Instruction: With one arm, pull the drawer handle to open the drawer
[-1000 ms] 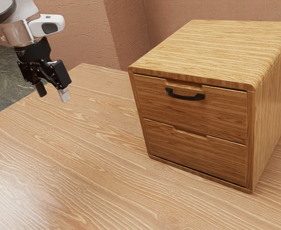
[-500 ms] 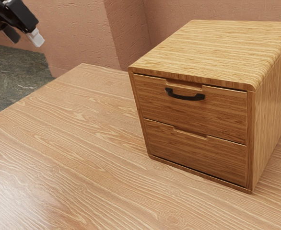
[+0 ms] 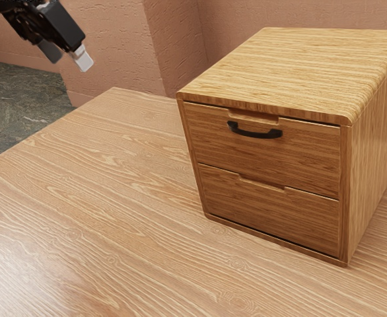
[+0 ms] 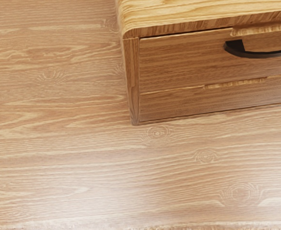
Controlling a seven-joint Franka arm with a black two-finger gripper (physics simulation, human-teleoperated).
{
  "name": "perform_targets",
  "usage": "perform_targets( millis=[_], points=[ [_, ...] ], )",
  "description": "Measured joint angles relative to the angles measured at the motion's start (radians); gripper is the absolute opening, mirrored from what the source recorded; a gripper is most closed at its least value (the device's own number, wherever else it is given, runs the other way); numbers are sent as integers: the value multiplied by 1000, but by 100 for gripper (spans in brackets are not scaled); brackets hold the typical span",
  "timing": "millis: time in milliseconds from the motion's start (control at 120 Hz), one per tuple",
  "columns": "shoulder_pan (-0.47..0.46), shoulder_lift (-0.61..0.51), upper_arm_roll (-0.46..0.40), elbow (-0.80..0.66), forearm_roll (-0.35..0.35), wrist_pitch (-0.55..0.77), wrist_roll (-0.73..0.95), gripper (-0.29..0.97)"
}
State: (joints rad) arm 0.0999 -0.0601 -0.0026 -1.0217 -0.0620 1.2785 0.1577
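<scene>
I am working over a broad wooden bench (image 3: pixel 101 198) that is filling the lower left of the exterior view, with a two-drawer wooden cabinet (image 3: pixel 299 66) sitting on it at the right of the frame. The top drawer (image 3: pixel 292 158) is lying flush with the cabinet front, so I am judging it as not yet opened. The lower drawer (image 3: pixel 273 211) beneath it is likewise sitting shut, and nothing inside either one is showing. The black handle (image 3: pixel 254 132) is curving across the upper middle of the top drawer's face; in the wrist view it is peeking in at the upper right (image 4: pixel 255 51). The fingers (image 3: pixel 80 57) are hanging in the upper left corner of the exterior view, spread apart and holding nothing, well apart from the cabinet. I am reading this as the approach step, with the pull not begun. Next I am expecting to bring the hand down and across to the drawer face, line the spread fingers either side of the handle bar, then clamp.
</scene>
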Motion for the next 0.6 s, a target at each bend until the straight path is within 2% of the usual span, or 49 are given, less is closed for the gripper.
perform_targets(
  millis=[100, 133, 225, 258, 292, 342, 408, 508, 550, 600],
  points=[
    [9, 2, 2, -7, 8, -27, 0, 68],
    [27, -51, -18, -80, 27, -32, 0, 68],
    [15, -471, -154, -678, 58, 55, -2, 68],
    [10, -574, -181, -835, 65, 81, -5, 68],
    [8, -629, -195, -935, 70, 110, -8, 68],
    [9, -647, -201, -996, 75, 154, -11, 68],
    [9, -604, -194, -1025, 64, 220, -2, 68],
    [18, -596, -292, -1077, 57, 406, 94, 68],
    [16, -597, -311, -1103, 44, 495, 162, 68],
    [16, -600, -319, -1113, 33, 535, 229, 68]
  ],
)
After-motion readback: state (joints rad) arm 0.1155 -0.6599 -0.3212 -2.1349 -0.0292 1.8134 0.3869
